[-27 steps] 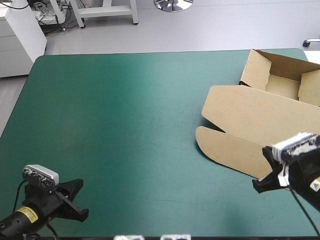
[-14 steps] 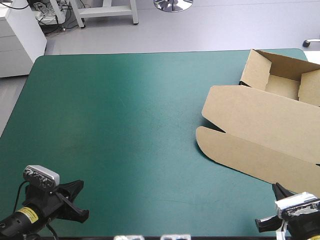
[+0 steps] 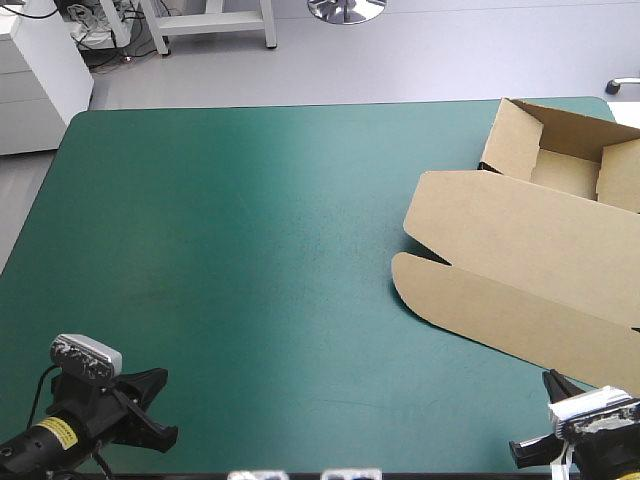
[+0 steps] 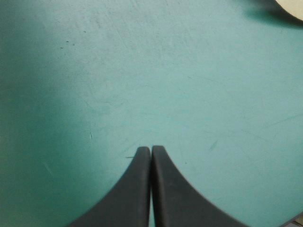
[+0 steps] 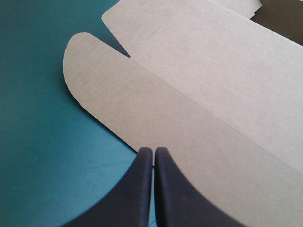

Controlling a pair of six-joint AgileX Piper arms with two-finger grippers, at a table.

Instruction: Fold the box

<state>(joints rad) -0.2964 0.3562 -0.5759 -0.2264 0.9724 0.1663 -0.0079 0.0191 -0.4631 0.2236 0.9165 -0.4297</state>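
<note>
The brown box (image 3: pixel 520 250) lies at the table's right side as an open tray, its walls raised at the far right corner (image 3: pixel 560 150) and its lid flat toward the front. My right gripper (image 3: pixel 535 415) is shut and empty near the front right corner, just in front of the lid's rounded front flap (image 5: pixel 156 99). In the right wrist view its joined fingertips (image 5: pixel 154 149) point at that flap's near edge. My left gripper (image 3: pixel 152 405) is at the front left, far from the box, shut (image 4: pixel 151 147) over bare teal-green cover.
The teal-green cover (image 3: pixel 240 240) stretches bare across the left and middle of the table. A pale corner of the box's flap (image 4: pixel 294 5) shows far ahead of the left gripper. The box's right part runs past the picture's right edge.
My right gripper has drawn back from above the lid's front flap to the table's front right corner. The left gripper has slid slightly toward the front edge. The box has not moved.
</note>
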